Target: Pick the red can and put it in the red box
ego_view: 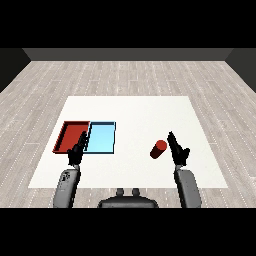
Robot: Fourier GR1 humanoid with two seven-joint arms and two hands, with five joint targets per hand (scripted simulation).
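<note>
1. Grey plank floor runs out to dark walls at the far side; white table (130,110) sits in the middle of it, seen from above and behind the arms.
2. Red tray (70,131) lies on the table's left part; light blue tray (102,137) lies just beside it on its right, long edges touching or nearly so.
3. Red can (158,149) stands upright on the bare white surface right of centre, its round end facing up; well apart from both trays; not in the red tray.
4. Right hand (178,150) stands just right of the can, fingers straight and pointing up and away, held together, thumb out a little to the side; whether it touches the can, cannot tell; nothing is curled round the can.
5. Left hand (76,151) is raised over the near edge of the trays, around where red meets blue; fingers straight and relaxed, pointing forward; holding nothing.
6. Grey forearms come in from both lower corners.
</note>
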